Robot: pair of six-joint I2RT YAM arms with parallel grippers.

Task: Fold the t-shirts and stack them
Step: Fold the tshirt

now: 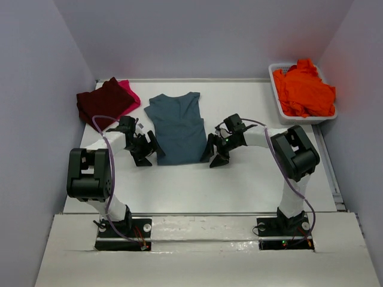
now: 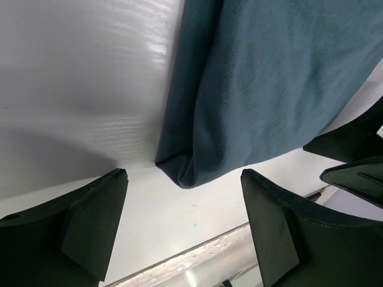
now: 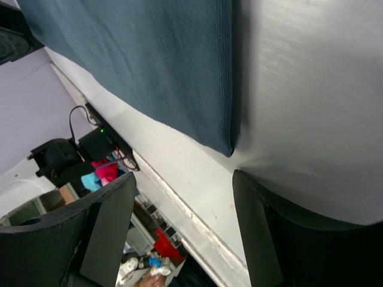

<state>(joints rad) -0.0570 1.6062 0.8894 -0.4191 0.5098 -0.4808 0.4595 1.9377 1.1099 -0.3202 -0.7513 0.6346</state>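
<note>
Left pincer (image 1: 149, 152) and right pincer (image 1: 215, 154) gape empty, flanking the teal-blue t-shirt (image 1: 176, 128) on a white table (image 1: 239, 185) between lilac walls (image 1: 197, 36).

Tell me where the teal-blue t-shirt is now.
In the top view the teal-blue t-shirt lies flat at the middle of the table, between the left gripper and right gripper; the maroon t-shirt is left of it.

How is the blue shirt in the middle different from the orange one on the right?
The teal-blue shirt lies flat on the table; the orange shirt is heaped, crumpled, in the white tub. The teal-blue shirt sits between the open left gripper and right gripper; the orange shirt is far from both. Both are plain single-colour cloth.
</note>
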